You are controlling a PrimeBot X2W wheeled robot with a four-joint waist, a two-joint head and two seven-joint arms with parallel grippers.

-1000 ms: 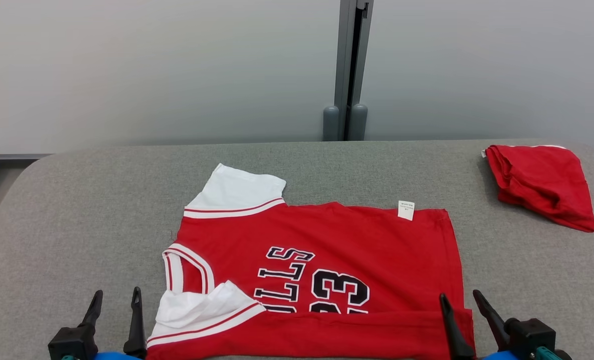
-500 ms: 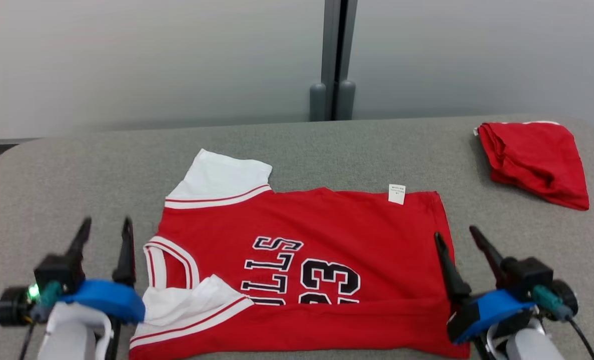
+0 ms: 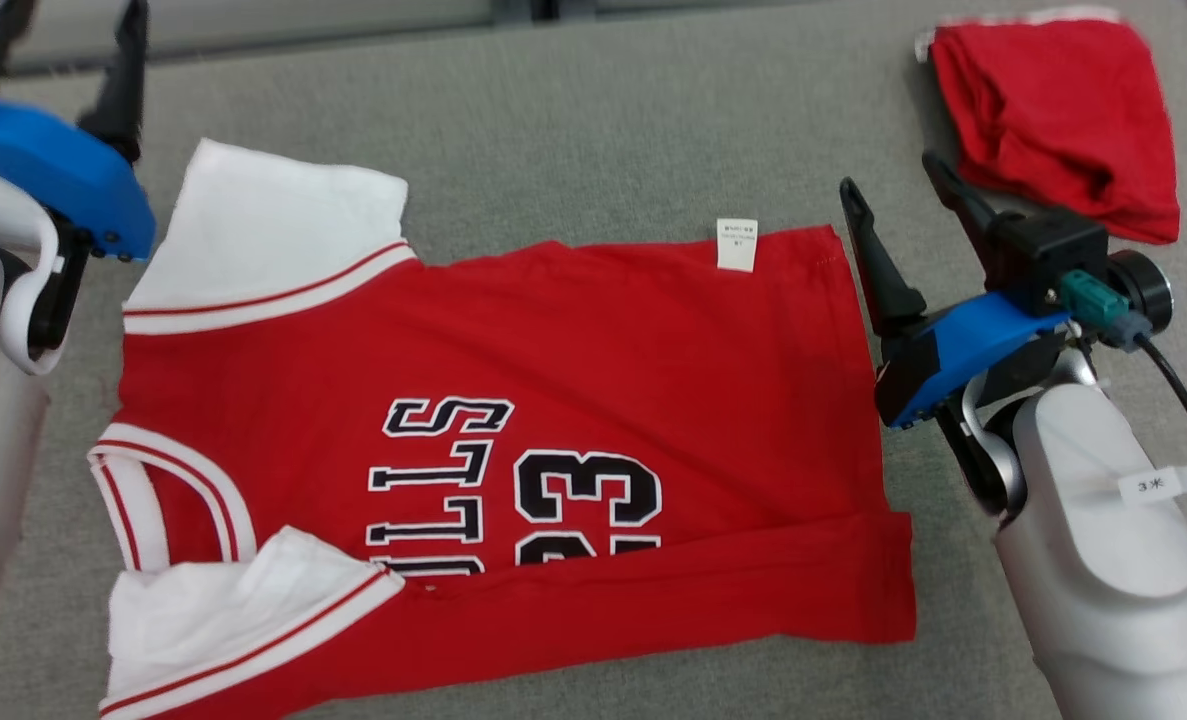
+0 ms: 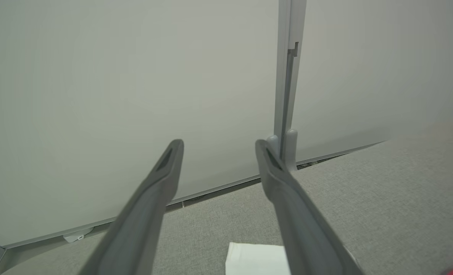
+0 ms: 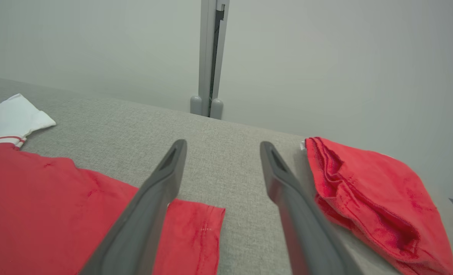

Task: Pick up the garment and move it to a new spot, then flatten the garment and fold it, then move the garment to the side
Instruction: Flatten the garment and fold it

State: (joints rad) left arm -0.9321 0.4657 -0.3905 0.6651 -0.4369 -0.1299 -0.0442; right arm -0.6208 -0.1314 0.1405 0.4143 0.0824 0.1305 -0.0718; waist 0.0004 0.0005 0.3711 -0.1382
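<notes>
Left jaws and right jaws both stand apart, empty. The red jersey (image 3: 573, 400) lies spread on the grey surface (image 3: 603, 120) between them, its hem just beside the right jaws.

It looks like a plain lab or test room: a grey fabric-covered table (image 5: 230, 152) in the lower frame stands against bare pale partition panels (image 5: 325, 57) joined by a grey metal post (image 5: 210, 57) at upper middle.
</notes>
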